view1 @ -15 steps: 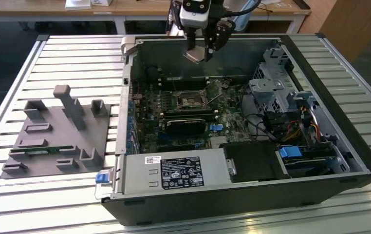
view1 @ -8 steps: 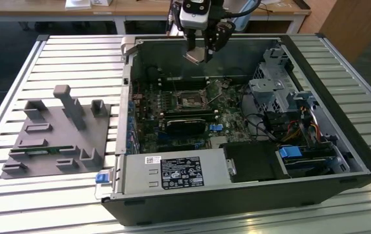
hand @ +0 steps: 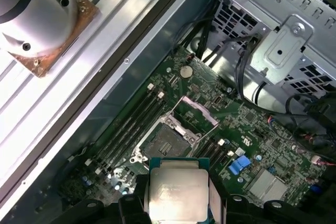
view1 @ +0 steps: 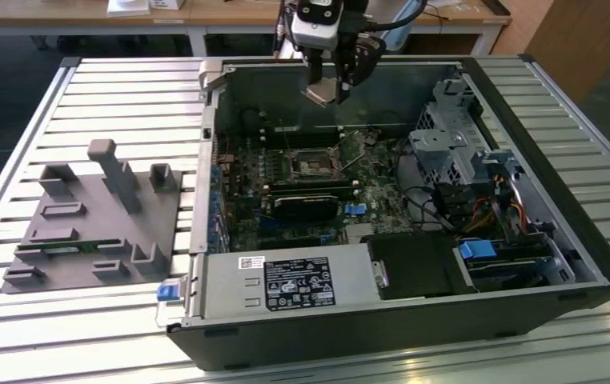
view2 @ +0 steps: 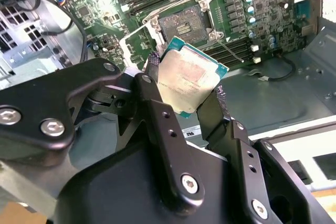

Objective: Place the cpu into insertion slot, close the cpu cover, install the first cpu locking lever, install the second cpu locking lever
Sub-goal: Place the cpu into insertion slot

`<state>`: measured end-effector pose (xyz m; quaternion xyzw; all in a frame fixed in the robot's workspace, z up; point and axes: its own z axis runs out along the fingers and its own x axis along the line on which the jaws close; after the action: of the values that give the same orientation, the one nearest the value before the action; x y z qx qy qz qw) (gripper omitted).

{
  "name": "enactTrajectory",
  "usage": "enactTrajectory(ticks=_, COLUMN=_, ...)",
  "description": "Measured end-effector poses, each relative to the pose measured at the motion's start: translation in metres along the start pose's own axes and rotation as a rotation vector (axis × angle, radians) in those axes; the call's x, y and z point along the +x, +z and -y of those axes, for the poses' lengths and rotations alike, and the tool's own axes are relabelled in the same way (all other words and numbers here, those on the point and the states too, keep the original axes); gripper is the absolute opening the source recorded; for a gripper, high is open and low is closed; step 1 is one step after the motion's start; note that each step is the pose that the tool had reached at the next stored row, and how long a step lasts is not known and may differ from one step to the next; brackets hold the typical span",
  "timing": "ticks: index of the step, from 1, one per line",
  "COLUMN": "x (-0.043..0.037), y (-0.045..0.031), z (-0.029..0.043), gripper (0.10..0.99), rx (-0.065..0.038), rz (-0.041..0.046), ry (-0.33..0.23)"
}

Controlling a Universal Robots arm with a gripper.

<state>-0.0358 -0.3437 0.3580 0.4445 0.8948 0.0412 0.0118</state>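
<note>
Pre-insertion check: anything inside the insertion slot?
No chip: the insertion slot shows its bare dark pin grid. The cpu sits clamped in the end effector; its corner hides part of the slot's rim.

Tilted cpu [view2: 191,77] above open insertion slot [view2: 181,22]

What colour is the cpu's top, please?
The cpu top is silver-grey with a green edge, best seen in the second wrist view.
</note>
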Motion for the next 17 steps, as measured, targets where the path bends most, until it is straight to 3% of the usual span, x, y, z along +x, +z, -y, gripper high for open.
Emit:
enactTrajectory(ticks=6, x=0.0000, y=0.0010, z=0.0000, gripper=0.541, rx=-0.001, rz=0.0081, ry=0.095)
enactTrajectory(ticks=17, x=-0.0001, y=0.0065, z=0.0005, gripper=0.541, rx=-0.001, rz=0.0088, ry=0.103)
